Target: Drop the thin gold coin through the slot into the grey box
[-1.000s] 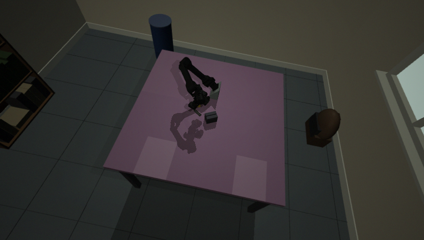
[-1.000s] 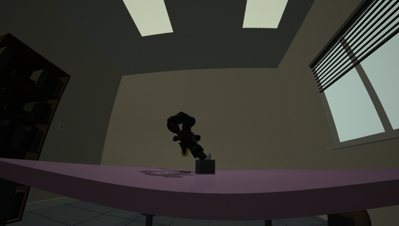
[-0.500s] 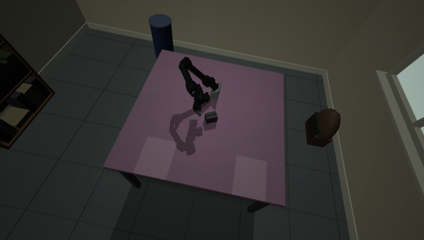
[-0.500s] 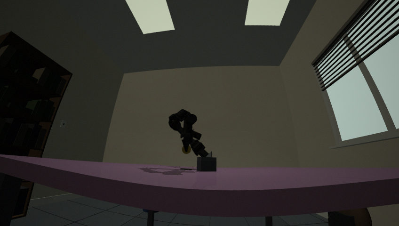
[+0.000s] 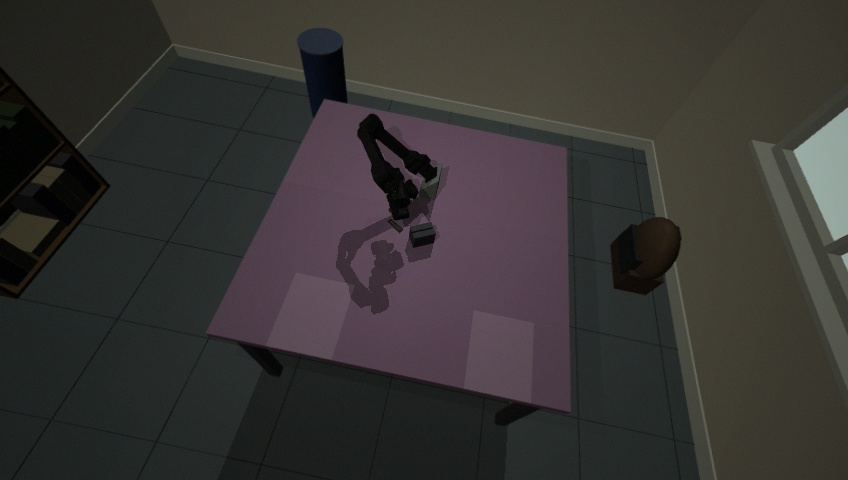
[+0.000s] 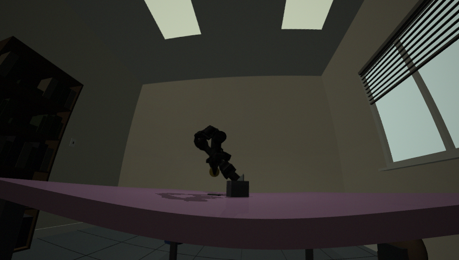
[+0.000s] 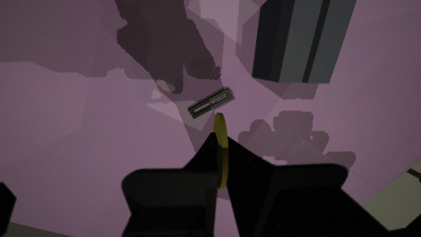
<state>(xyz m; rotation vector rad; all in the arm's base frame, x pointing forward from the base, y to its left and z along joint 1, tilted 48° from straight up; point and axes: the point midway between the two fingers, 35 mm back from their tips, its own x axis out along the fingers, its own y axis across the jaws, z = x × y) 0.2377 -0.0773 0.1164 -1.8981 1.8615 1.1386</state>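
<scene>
My gripper (image 6: 214, 174) (image 7: 215, 136) is shut on the gold coin (image 6: 210, 173) (image 7: 220, 125), which hangs in the air above the table. In the wrist view the coin is seen nearly edge-on and sticks out past the fingertips. The dark-green holder (image 5: 395, 225) (image 6: 214, 194) (image 7: 214, 105) lies on the table with its groove empty, just beyond the coin in the wrist view. The closed grey box (image 5: 421, 227) (image 6: 237, 189) (image 7: 298, 39) stands up and right of the holder there. Its dark lid slot runs near upright in that view, leaning slightly right, at a small angle to the coin.
A grey-green wedge-shaped block (image 5: 430, 187) stands by the arm's base, behind the box. The pink table (image 5: 511, 249) (image 6: 289, 206) carries the arm's shadows. A blue cylinder (image 5: 323, 71) stands on the floor behind the table, and a brown chair-like object (image 5: 657, 249) is off its right side.
</scene>
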